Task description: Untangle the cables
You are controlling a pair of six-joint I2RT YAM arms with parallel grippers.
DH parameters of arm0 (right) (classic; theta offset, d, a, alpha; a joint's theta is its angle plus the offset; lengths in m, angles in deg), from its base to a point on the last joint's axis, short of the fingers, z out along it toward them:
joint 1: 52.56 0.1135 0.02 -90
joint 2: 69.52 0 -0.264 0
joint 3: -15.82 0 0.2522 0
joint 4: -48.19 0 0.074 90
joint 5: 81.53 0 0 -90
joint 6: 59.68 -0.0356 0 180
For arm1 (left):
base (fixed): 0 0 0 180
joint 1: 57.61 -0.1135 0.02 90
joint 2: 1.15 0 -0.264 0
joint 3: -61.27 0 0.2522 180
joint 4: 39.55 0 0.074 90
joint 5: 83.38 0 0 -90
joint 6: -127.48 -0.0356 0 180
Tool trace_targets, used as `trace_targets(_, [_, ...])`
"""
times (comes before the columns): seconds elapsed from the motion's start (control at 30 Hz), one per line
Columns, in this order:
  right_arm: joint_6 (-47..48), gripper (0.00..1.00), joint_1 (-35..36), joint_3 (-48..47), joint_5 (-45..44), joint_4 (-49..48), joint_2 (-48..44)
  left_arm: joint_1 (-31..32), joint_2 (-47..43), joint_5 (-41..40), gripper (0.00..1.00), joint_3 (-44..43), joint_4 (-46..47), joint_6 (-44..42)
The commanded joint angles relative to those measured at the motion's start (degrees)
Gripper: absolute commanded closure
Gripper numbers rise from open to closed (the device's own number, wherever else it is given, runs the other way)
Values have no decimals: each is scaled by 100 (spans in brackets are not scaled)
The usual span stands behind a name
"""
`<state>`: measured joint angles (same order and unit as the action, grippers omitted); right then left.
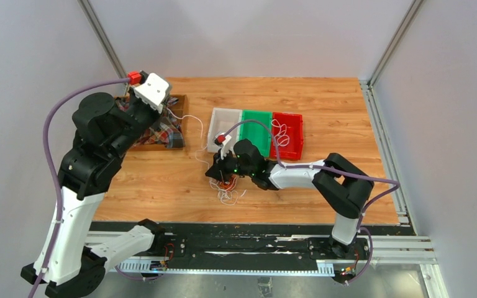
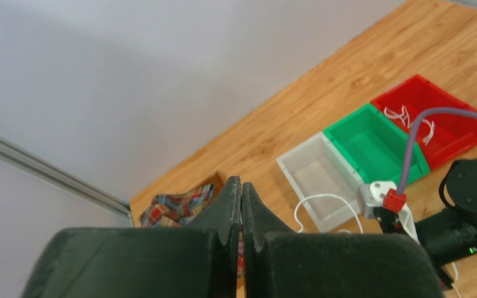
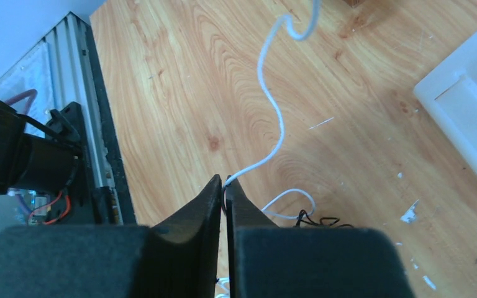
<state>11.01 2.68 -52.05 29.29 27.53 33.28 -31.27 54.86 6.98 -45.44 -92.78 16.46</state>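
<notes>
A tangle of white, orange-red and dark cables (image 1: 227, 186) lies on the wooden table at front centre. My right gripper (image 1: 218, 176) sits over it, shut on a white cable (image 3: 267, 108) at its fingertips (image 3: 225, 181). A white loop and a thin dark cable (image 3: 317, 220) lie just beyond them. That white cable (image 1: 202, 133) runs up and left to my raised left gripper (image 1: 166, 108). The left jaws (image 2: 241, 184) are pressed together, and the cable arcs out from behind them (image 2: 326, 196). More white cables (image 1: 281, 131) lie in the red bin.
Three bins stand side by side at centre back: white (image 1: 217, 133), green (image 1: 258, 115) and red (image 1: 295, 133). A wooden box holding plaid cloth (image 1: 161, 133) stands at back left under the left arm. Metal rails run along the right and near edges.
</notes>
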Motion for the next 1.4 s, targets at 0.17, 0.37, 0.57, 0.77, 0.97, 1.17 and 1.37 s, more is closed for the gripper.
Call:
trace_targets(0.17, [-172, 99, -41, -248, 73, 176, -198, 4, -394, -279, 100, 1442, -399, -104])
trace_targets(0.37, [-511, 100, -315, -76, 501, -16, -803, -115, -617, 379, 73, 2561, -671, -15])
trace_targets(0.57, [-892, 99, -422, 89, 868, -444, -1130, -118, -604, 1832, 50, 3117, -816, 161])
trace_targets(0.77, [-1266, 99, -440, 52, 1041, -723, -1363, -119, -601, 2829, 18, 3395, -828, -4])
trace_targets(0.97, [-1732, 99, -467, -3, 1049, -1019, -1592, -121, -700, 3055, 11, 3612, -481, 133])
trace_targets(1.17, [-2408, 99, -483, 70, 1131, -1547, -1640, -120, -986, 2668, 19, 4002, 272, 409])
trace_targets(1.37, [-2672, 99, -479, 306, 1125, -2002, -1736, -121, -812, 3013, 36, 3899, 574, 920])
